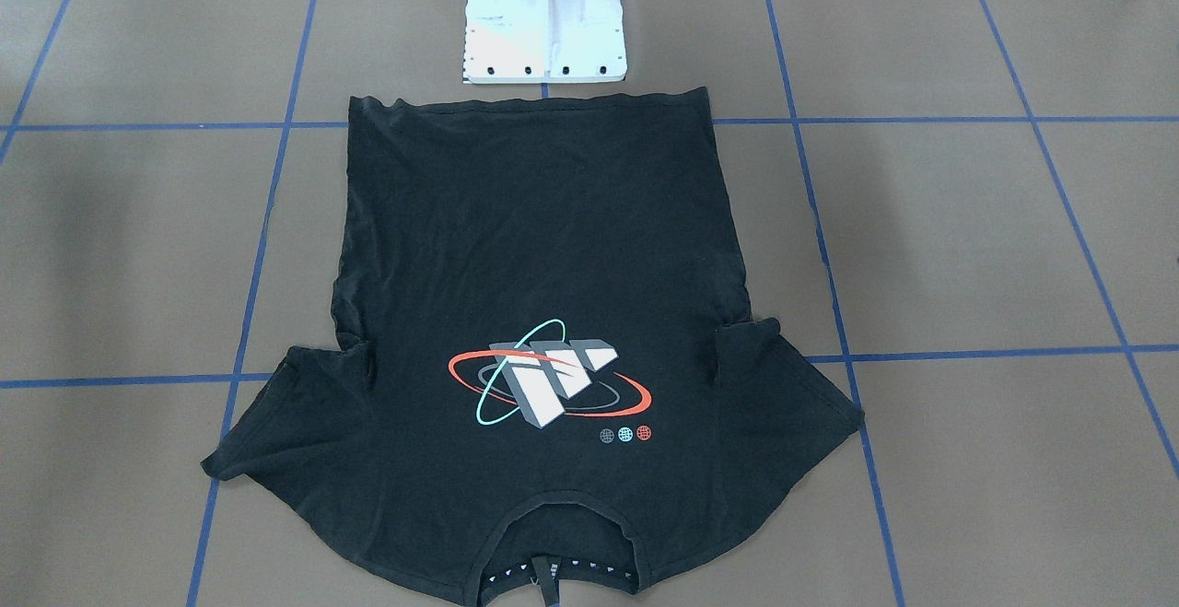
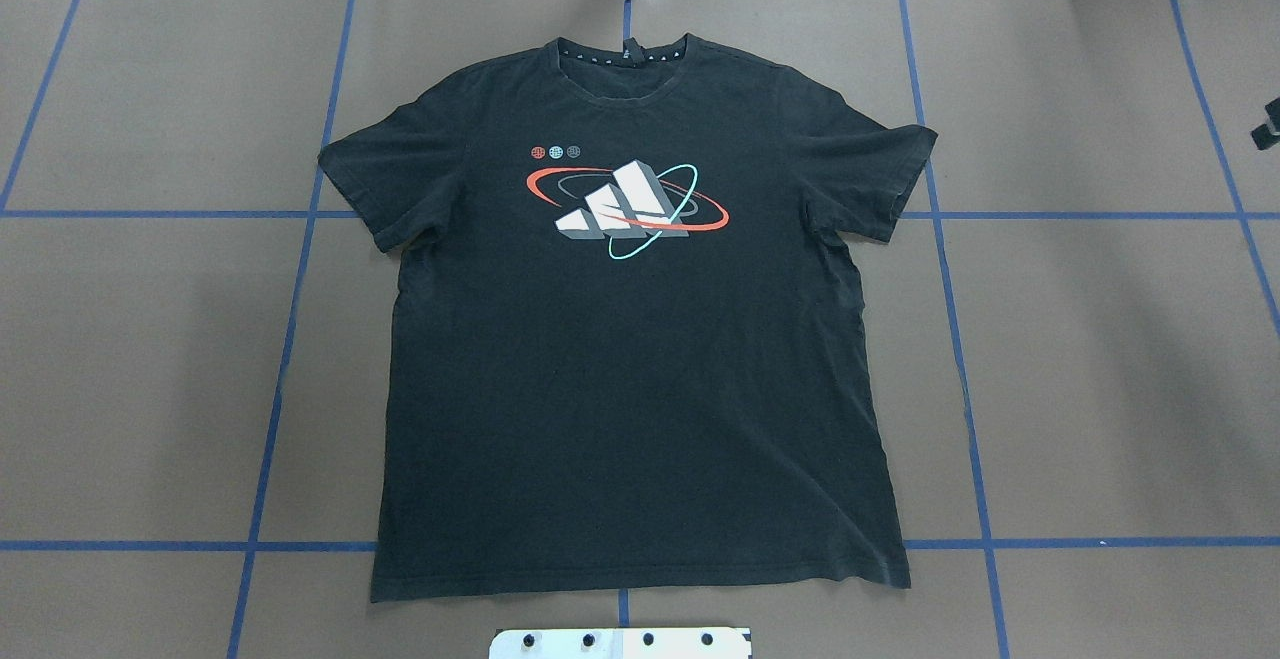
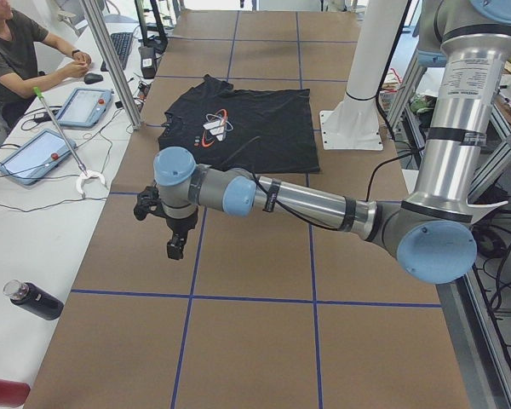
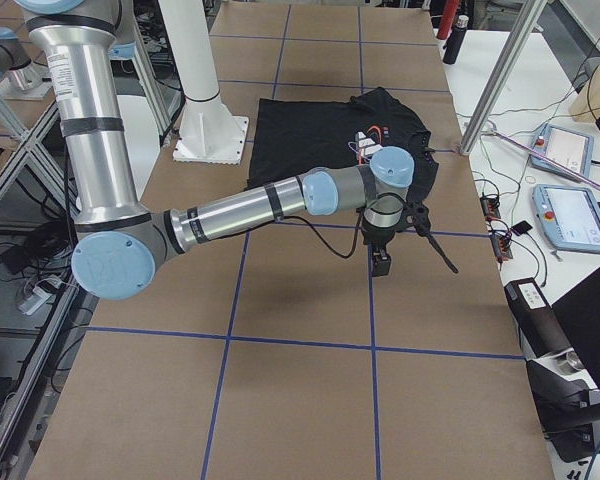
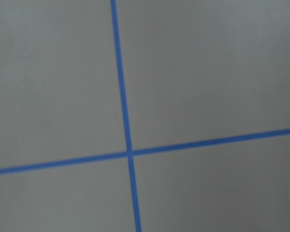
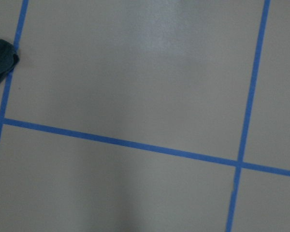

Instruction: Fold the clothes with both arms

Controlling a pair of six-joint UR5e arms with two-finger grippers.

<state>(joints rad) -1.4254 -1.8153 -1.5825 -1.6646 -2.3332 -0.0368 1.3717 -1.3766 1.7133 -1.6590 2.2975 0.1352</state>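
Since the T-shirt (image 2: 630,359) lies flat, graphic up and unfolded mid-table, hem toward the white pedestal (image 1: 543,27), we judge no fold started; all folds remain. Left gripper (image 3: 176,248) and right gripper (image 4: 382,264) hang well apart from it; spread or closed, we cannot tell. Brown table (image 2: 1100,389), blue tape grid (image 2: 950,279); person (image 3: 17,60) at a side bench.

No legible text, T-shirt (image 2: 640,389) included.

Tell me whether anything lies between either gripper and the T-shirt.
Nothing visible does: only taped brown table separates the left gripper and the right gripper from the flat T-shirt.
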